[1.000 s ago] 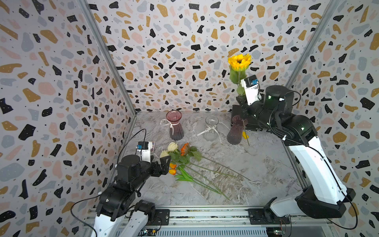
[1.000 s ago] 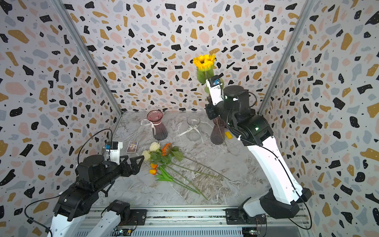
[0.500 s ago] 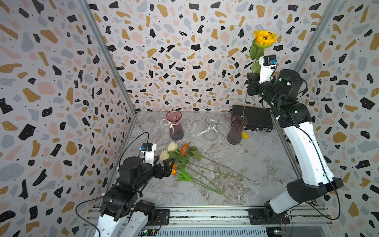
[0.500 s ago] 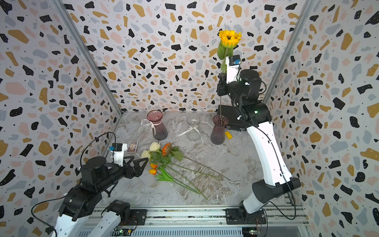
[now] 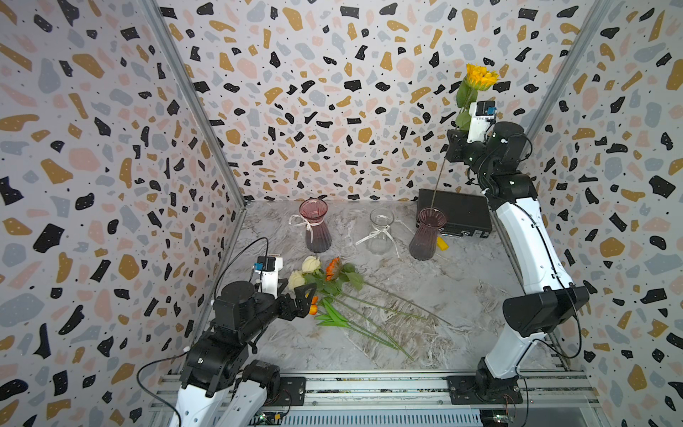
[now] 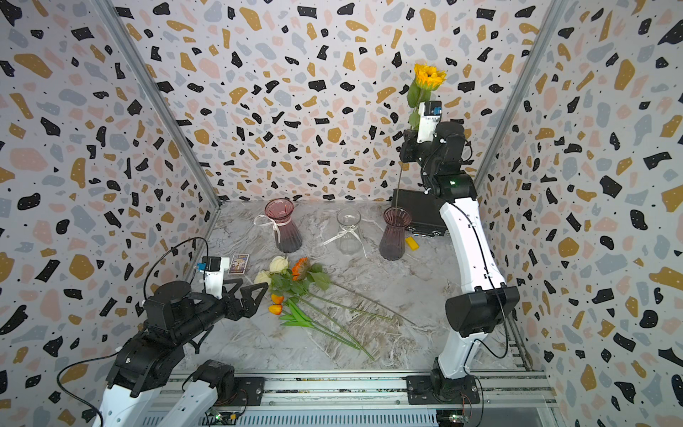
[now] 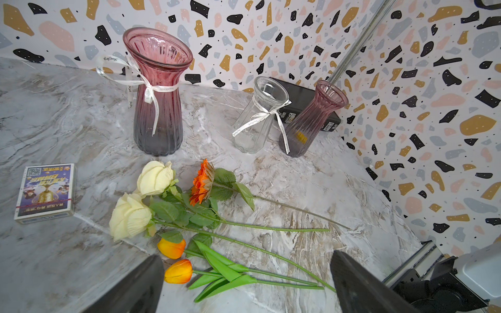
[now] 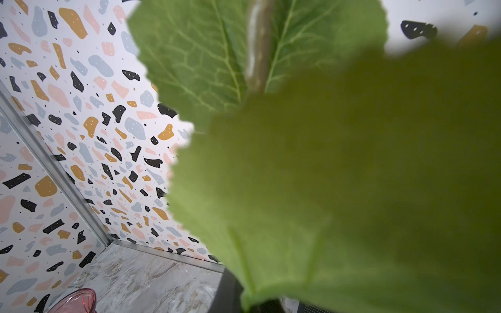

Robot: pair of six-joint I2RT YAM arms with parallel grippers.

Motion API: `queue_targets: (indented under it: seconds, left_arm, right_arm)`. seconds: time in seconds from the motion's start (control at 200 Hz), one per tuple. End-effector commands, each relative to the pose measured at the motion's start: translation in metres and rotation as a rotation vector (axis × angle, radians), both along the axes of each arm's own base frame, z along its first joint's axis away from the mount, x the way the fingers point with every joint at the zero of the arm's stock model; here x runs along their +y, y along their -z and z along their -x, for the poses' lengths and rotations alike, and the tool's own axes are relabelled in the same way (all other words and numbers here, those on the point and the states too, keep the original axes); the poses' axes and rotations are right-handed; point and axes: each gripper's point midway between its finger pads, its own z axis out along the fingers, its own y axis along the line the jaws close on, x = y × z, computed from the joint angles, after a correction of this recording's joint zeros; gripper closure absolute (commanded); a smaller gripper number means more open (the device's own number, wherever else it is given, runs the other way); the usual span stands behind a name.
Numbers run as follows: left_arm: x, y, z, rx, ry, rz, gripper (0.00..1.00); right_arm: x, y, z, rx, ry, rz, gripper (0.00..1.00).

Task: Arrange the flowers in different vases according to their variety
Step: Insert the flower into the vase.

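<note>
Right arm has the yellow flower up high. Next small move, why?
Probably lower the right gripper straight down. It is shut on the stem of the yellow flower, held upright, its tip at about the mouth of the purple-brown vase; whether it is inside the rim I cannot tell. Lowering would seat it before release.

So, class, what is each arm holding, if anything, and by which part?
The right gripper holds the yellow flower by its stem, just below the leaves. The left gripper is open and holds nothing.
</note>
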Motion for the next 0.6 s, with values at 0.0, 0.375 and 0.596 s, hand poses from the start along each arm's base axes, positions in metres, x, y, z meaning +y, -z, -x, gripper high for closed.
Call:
queue_targets:
  seconds: [0.0, 0.375, 0.596]
  left_arm:
    - [-0.004, -0.010, -0.004, -0.050, 0.025, -0.001, 0.00]
    - [-0.001, -0.007, -0.004, -0.036, 0.018, -0.034, 0.00]
    - [-0.002, -0.003, -0.003, -0.016, 0.020, -0.034, 0.00]
  right_arm:
    - [0.006, 0.004, 0.002, -0.013, -0.033, -0.013, 1.00]
    - [0.000, 0.118, -0.007, 0.153, 0.008, 0.091, 1.00]
    - [-0.005, 0.144, -0.001, 0.195, 0.027, 0.145, 1.00]
